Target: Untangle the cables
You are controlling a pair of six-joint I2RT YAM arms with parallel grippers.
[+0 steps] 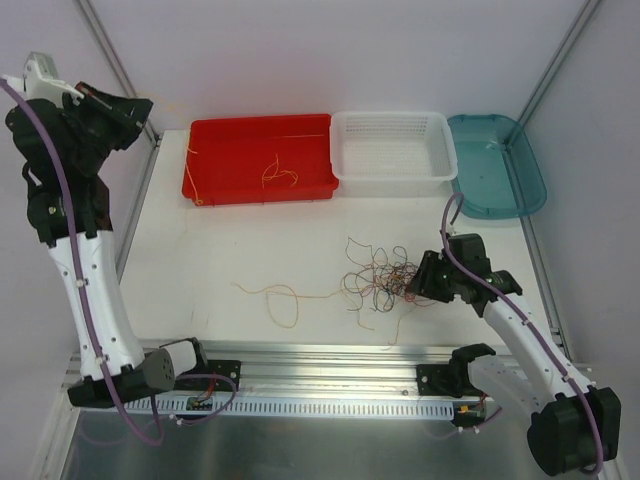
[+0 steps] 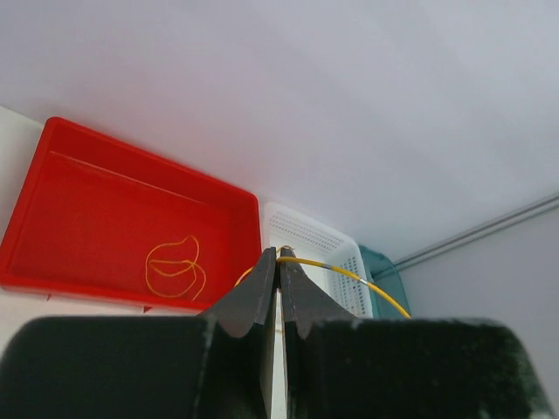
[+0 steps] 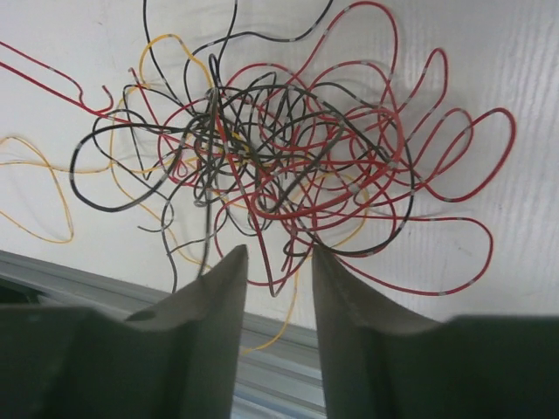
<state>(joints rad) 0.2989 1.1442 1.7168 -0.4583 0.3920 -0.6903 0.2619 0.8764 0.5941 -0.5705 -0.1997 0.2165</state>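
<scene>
1. On the white surface (image 1: 200, 250) a clump of hair-thin red, black and yellow wires (image 1: 380, 280) lies just before the right fingers (image 3: 229, 292), which are spread and gripping nothing.
2. High up, the left fingers (image 2: 255, 297) pinch one thin yellow wire (image 2: 349, 272).
3. Likely featherweight, springy and snag-prone: take one outer loop, not the core.

Red, black and yellow cables (image 3: 288, 166) in a snarl on the white bench (image 1: 200, 250); beyond, a bright red tray (image 1: 225, 165) with one yellow strand (image 1: 277, 174), a white basket (image 1: 390, 150) patterned with fine holes, a see-through teal tray (image 1: 497, 170). The arms (image 1: 92, 300) are white and black.
</scene>
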